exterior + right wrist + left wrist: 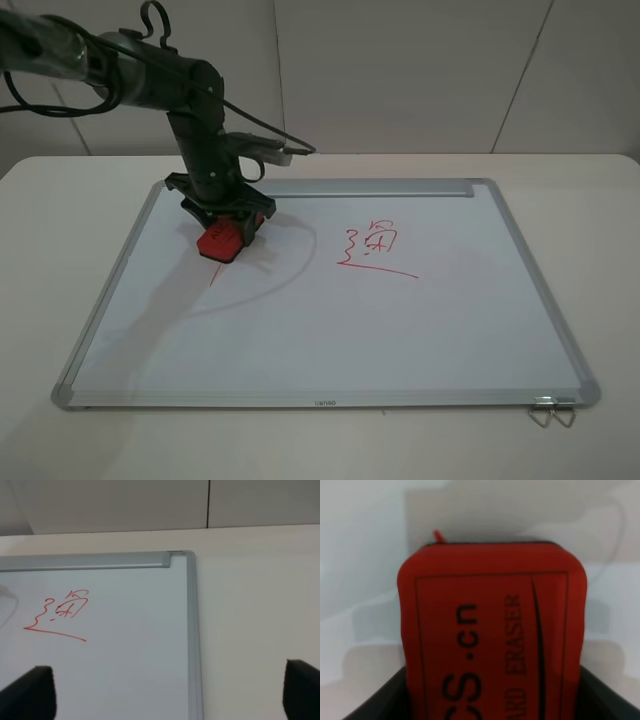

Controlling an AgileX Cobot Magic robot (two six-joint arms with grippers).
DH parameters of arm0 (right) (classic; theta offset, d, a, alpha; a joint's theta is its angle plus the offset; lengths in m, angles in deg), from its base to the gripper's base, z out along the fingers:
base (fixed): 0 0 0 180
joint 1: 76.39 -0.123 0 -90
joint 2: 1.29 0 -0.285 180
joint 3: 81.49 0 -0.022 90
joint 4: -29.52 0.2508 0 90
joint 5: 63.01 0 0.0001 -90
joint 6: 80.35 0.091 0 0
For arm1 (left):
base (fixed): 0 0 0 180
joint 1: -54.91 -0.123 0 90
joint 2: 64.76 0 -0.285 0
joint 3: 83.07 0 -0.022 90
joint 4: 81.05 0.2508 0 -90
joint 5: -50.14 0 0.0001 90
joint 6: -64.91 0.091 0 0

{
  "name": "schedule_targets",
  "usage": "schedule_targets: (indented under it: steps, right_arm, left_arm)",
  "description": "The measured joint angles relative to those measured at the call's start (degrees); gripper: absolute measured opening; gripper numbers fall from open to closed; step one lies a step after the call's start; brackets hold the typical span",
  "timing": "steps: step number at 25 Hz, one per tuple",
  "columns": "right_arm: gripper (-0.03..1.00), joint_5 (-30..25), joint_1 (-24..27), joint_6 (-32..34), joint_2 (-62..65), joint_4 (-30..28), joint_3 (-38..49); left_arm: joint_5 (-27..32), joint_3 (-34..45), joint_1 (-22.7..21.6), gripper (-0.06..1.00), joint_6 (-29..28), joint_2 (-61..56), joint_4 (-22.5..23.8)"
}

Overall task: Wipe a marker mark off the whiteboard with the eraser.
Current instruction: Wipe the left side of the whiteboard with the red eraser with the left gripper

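Observation:
The whiteboard point(330, 330) lies flat on the pale table. My left gripper point(226, 222) is shut on the red eraser point(221, 243) and holds it down on the board's far left part. The eraser point(492, 630) fills the left wrist view between the dark fingers point(380, 702). Most of the marker mark is hidden under the eraser. Only a thin red stroke point(213, 277) trails out on its near side, and a red tip point(438, 535) peeks past its edge. My right gripper point(167, 687) hangs open out of the head camera's view, holding nothing.
A second red scribble point(375, 247) with a zigzag, a small box and a long underline sits right of the board's middle. The grey tray strip point(370, 189) runs along the far edge. A metal clip point(552, 411) sits at the near right corner.

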Motion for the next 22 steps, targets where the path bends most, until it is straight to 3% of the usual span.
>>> schedule_targets:
  steps: [9, 22]
  right_arm:
    - [0.83, 0.0, 0.0, 0.0, 0.0, 0.33, 0.0]
    - [0.83, 0.0, 0.0, 0.0, 0.0, 0.33, 0.0]
  left_arm:
    - [0.68, -0.29, -3.53, 0.57, -2.08, 0.0, 1.84]
    - [4.32, -9.43, -0.75, 0.57, 1.15, 4.65, 0.51]
